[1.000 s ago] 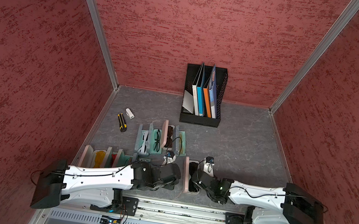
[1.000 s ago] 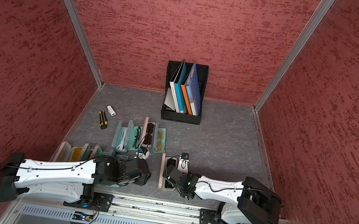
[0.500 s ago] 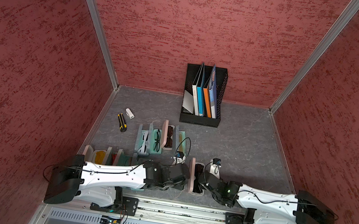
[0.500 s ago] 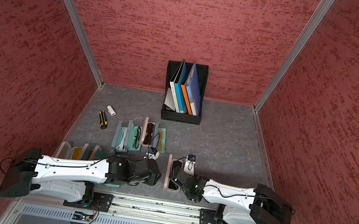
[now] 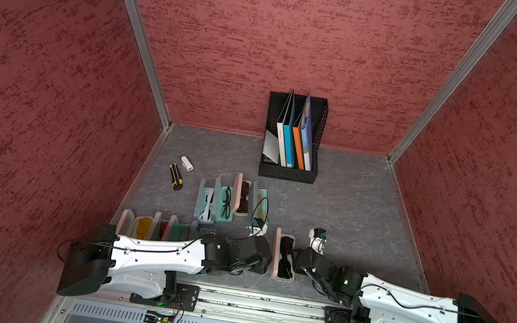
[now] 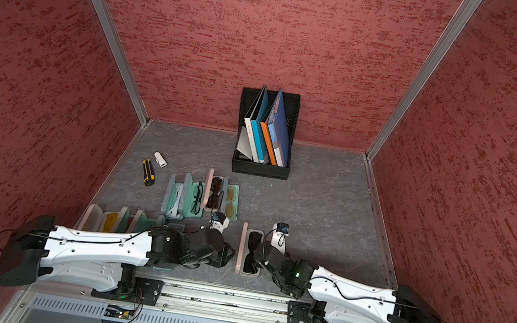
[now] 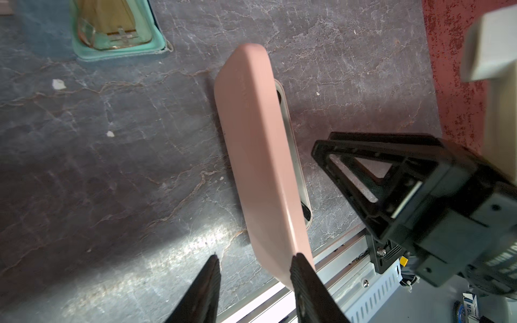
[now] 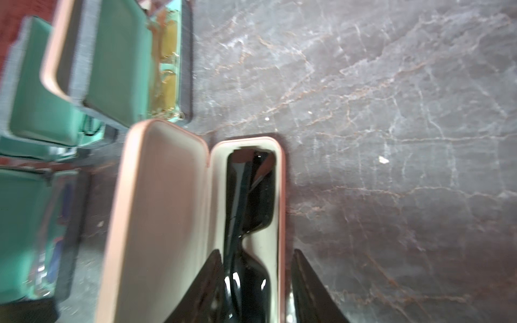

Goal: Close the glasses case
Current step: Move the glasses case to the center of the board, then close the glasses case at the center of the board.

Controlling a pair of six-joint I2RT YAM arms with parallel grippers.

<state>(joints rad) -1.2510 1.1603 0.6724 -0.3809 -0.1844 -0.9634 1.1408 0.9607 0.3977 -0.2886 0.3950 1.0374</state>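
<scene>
Two robot arms reach in from the near edge of a grey table [image 5: 348,200], flanking a pink glasses case [image 5: 281,278] that lies lengthwise between them, close to the front rail. The case is open. Its lid [image 7: 251,139] stands upright along the left side of the tray, and dark sunglasses [image 8: 251,195] lie in the tray.

The left gripper [image 7: 256,256] sits just left of the lid, claw moderately parted and holding nothing. In the left wrist view one fingertip [image 7: 298,260] is right by the near end of the lid's outer face, though contact cannot be confirmed. The right gripper [image 8: 257,251] hovers at the case's right side, about midway along, claw likewise parted, with no visible hold.

The closing has, by all appearances, not begun. What is left is to tip the lid rightward over the sunglasses and press it down onto the tray, probably with the right claw steadying the base.

Further left on the near side is a row of other open cases [image 5: 125,222]. Beyond it, mid-table, are a second cluster of open teal and pink cases [image 5: 219,205], a yellow-and-black utility knife [image 5: 175,176] and a small white object [image 5: 186,163]. A black file holder [image 5: 286,173] with folders stands against the far wall.
</scene>
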